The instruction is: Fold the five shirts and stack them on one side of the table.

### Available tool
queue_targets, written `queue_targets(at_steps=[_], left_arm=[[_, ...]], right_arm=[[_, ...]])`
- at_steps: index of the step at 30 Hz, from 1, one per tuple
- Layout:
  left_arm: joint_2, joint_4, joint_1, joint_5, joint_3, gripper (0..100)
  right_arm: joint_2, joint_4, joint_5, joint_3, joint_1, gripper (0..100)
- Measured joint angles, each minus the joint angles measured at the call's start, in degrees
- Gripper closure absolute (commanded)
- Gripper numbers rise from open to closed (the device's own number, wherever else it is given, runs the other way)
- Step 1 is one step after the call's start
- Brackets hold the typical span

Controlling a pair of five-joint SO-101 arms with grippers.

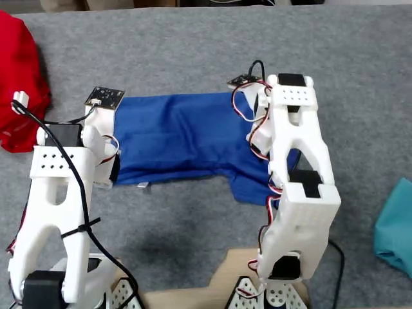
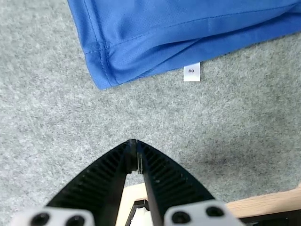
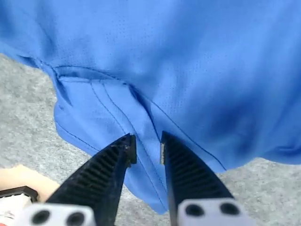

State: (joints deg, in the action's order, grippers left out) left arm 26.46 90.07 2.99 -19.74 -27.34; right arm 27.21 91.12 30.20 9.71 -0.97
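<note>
A grey surface (image 1: pixel 193 215) with a fuzzy, felt-like nap spreads across the scene. A pale wooden board (image 1: pixel 193 301) lies at the middle of the surface's near edge, with a stepped outline on the side facing the surface's centre. A soft shadow (image 1: pixel 161 248) darkens the surface just beyond the board. A dark strip (image 1: pixel 290 2) runs past the surface's far edge, too dim to make out.

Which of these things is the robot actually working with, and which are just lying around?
Part of the job: blue shirt; red cloth and teal cloth, probably shirts waiting; left gripper, shut; right gripper, open over the blue shirt.
Just there: grey mat; wooden board.
</note>
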Motion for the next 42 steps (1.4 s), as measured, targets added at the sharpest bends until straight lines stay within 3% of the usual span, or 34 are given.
queue_targets(at_steps=[18,24,33,42], left_arm=[[0.00,0.00,0.00,0.00,0.00,98],[0.00,-1.23,0.00,0.00,-0.35,98],[0.00,-3.60,0.00,0.00,-1.23,98],[0.00,-3.60,0.00,0.00,-1.23,98]], right_arm=[[0.00,7.56,3.08,0.00,0.00,88.4],[0.00,7.47,3.08,0.00,0.00,75.8],[4.75,4.84,3.25,0.26,-0.44,75.0],[5.98,5.36,3.25,5.10,-0.26,98.8]])
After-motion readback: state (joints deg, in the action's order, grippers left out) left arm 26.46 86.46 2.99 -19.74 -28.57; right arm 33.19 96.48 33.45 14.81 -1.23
